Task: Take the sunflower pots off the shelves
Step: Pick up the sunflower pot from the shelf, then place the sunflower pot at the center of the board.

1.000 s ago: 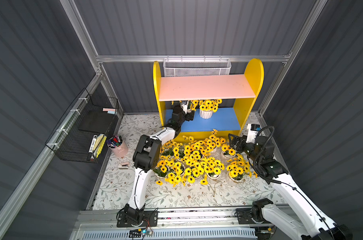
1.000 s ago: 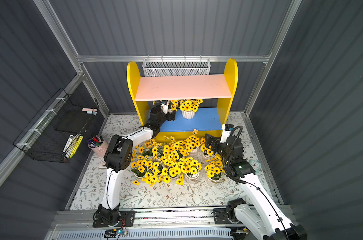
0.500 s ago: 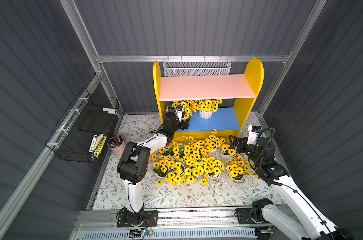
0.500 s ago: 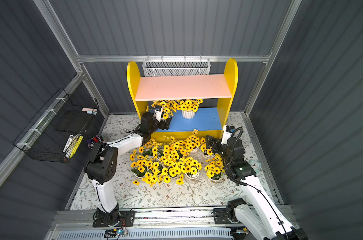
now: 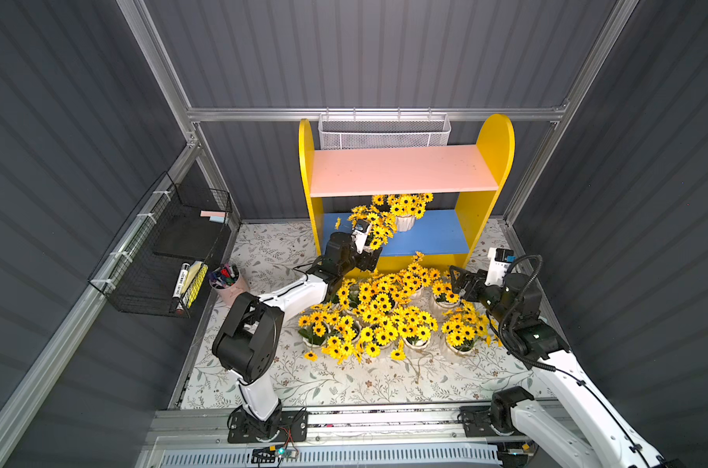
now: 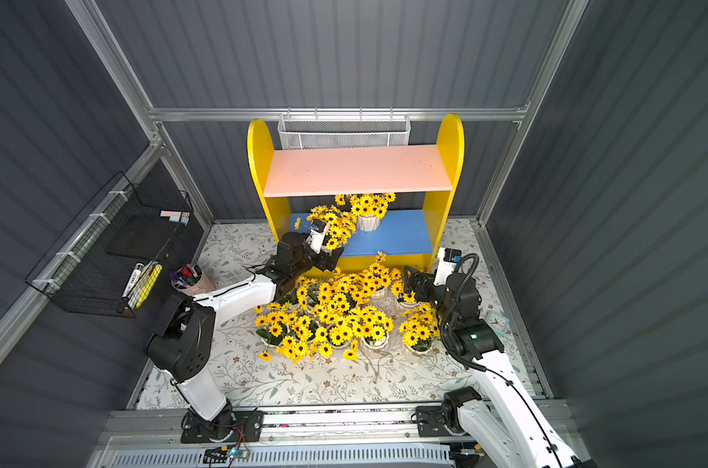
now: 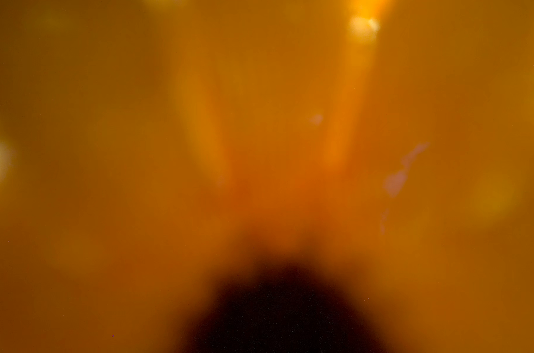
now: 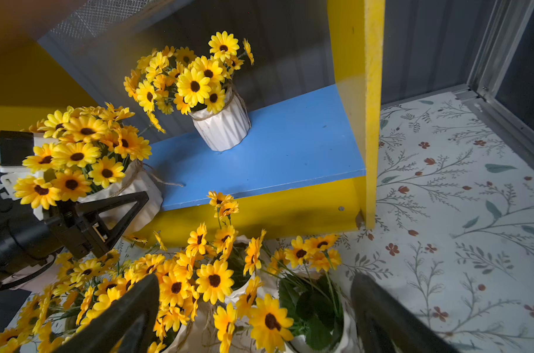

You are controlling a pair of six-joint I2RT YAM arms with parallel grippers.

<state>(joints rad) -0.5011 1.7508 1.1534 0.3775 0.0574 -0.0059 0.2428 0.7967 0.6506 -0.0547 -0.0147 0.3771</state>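
Left tool (image 5: 366, 259) is clamped on a held pot (image 8: 151, 195); one finger lies along the white side, the other is hidden behind it. The held pot is tilted at the front edge of the blue board (image 5: 433, 237), at the end nearer the left arm. Whether it touches the board cannot be told. Its flowers crowd the left wrist camera, and the left wrist view is only an orange blur.

Shelf pot (image 5: 405, 221) stands upright on the blue board near its middle, under the pink board (image 5: 401, 170) of the shelves (image 5: 494, 142).

Right tool (image 5: 459, 281) has its fingers wide apart and grips nothing. It hangs over the right edge of the table pots (image 5: 384, 316), pointing at the shelves.

The table pots are bunched on the floral table (image 5: 344, 381), just in front of the shelves.

Pen cup (image 5: 224, 281) sits by the left wall under the wire rack (image 5: 162, 251). Mesh basket (image 5: 384, 131) hangs behind the shelves.
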